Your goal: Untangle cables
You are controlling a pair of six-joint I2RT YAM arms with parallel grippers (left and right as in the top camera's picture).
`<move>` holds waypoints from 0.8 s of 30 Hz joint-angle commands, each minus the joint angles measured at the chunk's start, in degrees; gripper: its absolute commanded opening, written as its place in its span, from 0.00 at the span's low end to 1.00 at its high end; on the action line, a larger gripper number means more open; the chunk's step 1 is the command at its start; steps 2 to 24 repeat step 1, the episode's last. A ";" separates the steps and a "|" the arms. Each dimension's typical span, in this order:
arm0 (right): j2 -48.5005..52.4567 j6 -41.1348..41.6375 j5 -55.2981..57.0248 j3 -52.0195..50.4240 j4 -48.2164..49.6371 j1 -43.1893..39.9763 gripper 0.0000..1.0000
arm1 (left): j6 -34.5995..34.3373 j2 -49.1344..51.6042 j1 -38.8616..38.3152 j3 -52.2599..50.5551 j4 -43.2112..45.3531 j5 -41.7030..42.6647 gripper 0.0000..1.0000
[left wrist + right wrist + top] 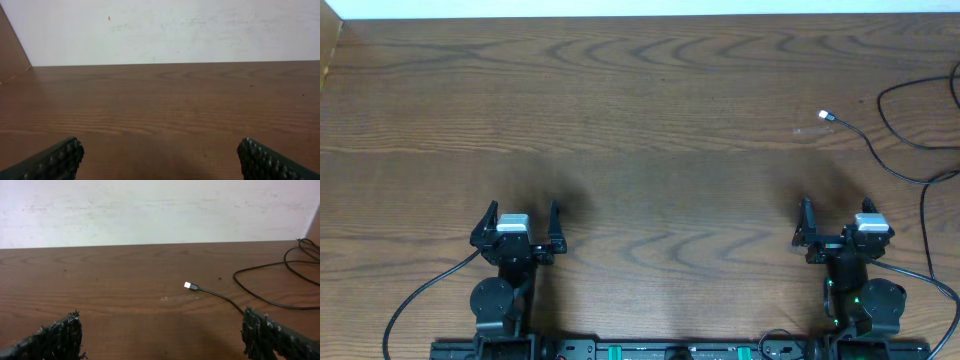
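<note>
Left gripper (522, 208): nearest the arm bases, well above the counter (660, 150), jaws spread wide with nothing between them; its ridged pads (57, 161) frame bare wood.
Right gripper (837, 208): level with the left one and well apart from it, jaws likewise wide apart and holding nothing.
Black cable (880, 155): lies flat on the counter beyond the right gripper, apart from its fingers, curving in loose loops to the right edge of view; one cord or several, cannot tell.
Plug (825, 116): small pale end of that cable, pointing left, farther out than the right gripper.
Wall (160, 210): plain white, behind the counter's far edge.
</note>
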 commanded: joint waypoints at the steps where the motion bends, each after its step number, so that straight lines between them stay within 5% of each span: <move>1: -0.44 -0.70 1.05 -0.07 -0.35 0.35 0.99 | -0.52 -0.35 -0.24 -0.87 -2.14 0.11 0.98; 24: -0.44 -0.70 1.05 -0.07 -0.35 0.35 0.99 | -0.52 -0.35 -0.24 -0.87 -2.14 0.11 0.98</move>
